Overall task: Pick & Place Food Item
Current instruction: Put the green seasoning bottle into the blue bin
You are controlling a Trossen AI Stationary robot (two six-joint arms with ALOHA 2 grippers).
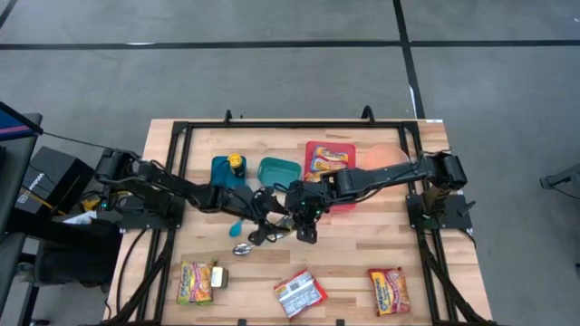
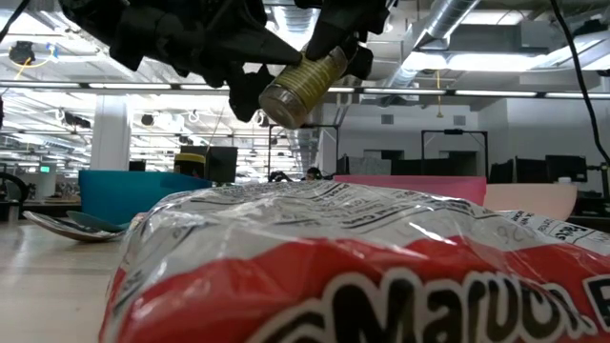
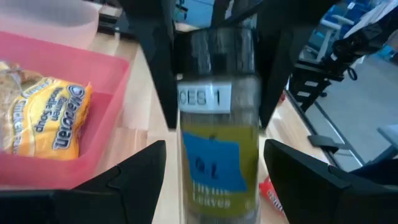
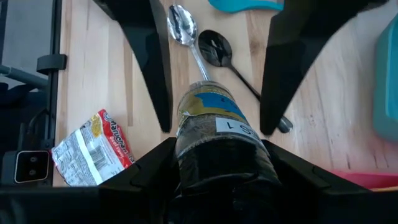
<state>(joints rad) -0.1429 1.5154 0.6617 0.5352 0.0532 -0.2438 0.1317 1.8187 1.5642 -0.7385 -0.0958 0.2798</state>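
Note:
A clear spice jar (image 4: 214,118) of green herbs, with a blue and white label and a dark cap, is held in the air over the middle of the table; it also shows in the low view (image 2: 300,86). My right gripper (image 4: 217,158) is shut on its cap end. My left gripper (image 3: 214,158) is open, facing it, with one finger on each side of the jar's bottom end (image 3: 217,186) and a gap showing on both sides. In the high view the two grippers meet at the table's middle (image 1: 292,215). My right gripper pinches the jar's dark cap end (image 4: 217,165) between its two fingers. The fingers come from the table's right, slanting down, and lie along the jar. The jar is lifted clear of the table and tilted, its bottom end pointing away from the gripper toward my left gripper.
Below the jar lie a metal spoon (image 4: 183,28) and a black spoon (image 4: 217,50). A red tray (image 1: 328,161) holds a yellow noodle pack, beside a teal bowl (image 1: 278,170) and a blue container (image 1: 231,168). Three noodle packs (image 1: 299,292) lie along the near edge.

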